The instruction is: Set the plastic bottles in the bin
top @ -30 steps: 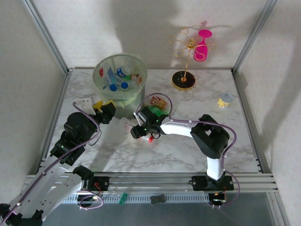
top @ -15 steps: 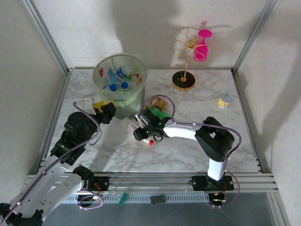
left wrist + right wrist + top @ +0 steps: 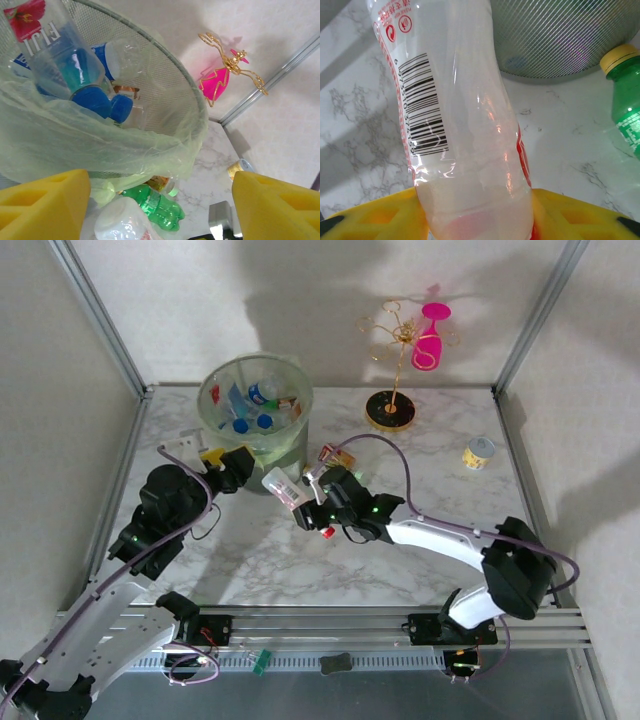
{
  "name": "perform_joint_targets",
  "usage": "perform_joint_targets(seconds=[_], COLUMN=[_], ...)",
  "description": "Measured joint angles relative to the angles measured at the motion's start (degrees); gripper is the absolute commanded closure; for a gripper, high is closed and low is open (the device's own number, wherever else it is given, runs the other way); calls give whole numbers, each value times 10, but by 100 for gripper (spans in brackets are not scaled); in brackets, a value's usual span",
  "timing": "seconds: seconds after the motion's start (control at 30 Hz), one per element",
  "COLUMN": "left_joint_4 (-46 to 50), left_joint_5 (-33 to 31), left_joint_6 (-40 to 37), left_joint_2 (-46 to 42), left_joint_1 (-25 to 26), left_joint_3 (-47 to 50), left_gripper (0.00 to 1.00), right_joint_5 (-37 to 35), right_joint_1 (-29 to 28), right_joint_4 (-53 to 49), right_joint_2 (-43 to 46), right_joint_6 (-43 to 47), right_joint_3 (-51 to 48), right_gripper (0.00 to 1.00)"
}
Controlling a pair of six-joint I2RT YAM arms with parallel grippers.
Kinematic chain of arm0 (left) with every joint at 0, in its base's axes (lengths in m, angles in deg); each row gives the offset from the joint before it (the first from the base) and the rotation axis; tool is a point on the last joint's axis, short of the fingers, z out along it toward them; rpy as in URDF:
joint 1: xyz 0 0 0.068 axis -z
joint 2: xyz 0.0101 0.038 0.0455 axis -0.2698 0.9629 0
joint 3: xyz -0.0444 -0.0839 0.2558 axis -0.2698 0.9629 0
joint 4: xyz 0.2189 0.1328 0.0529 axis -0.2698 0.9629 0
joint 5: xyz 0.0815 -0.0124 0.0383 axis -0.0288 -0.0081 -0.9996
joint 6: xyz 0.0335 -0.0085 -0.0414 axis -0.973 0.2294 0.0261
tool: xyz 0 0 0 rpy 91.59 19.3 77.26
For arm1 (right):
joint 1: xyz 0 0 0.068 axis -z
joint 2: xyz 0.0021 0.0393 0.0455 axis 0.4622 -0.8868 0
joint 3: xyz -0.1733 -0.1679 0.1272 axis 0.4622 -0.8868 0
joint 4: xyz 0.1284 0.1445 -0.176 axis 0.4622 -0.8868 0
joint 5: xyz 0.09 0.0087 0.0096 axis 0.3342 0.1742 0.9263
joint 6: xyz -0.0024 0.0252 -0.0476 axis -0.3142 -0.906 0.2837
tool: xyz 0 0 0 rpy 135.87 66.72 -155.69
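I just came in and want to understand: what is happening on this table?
The right gripper holds a clear bottle close to the bin, which already contains several bottles. The left gripper hovers open by the bin's rim, gripping nothing. A green bottle lies on the table next to the bin.

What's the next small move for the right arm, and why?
Probably lift the clear bottle higher and bring it to the left gripper's open fingers to hand it over. The right jaws are shut on it, and it sits beside the bin's wall, not above the opening, where several bottles lie inside.
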State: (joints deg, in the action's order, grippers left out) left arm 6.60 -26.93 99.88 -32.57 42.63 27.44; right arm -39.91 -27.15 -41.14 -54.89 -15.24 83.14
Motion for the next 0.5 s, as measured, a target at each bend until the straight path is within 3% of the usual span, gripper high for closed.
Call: perform_joint_targets(seconds=[0.27,0.5], left_joint_4=[0,-6], left_joint_5=[36,89], left_joint_6=[3,2], left_joint_2=[19,63], left_joint_1=[9,57], left_joint_3=[-28,-57], left_gripper=[22,18], right_joint_5=[-3,-47], right_joint_1=[0,0], right_joint_4=[-4,-24], right_joint_2=[99,159], right_joint_6=[30,41], right_joint_3=[-28,-13], right_gripper=[47,46])
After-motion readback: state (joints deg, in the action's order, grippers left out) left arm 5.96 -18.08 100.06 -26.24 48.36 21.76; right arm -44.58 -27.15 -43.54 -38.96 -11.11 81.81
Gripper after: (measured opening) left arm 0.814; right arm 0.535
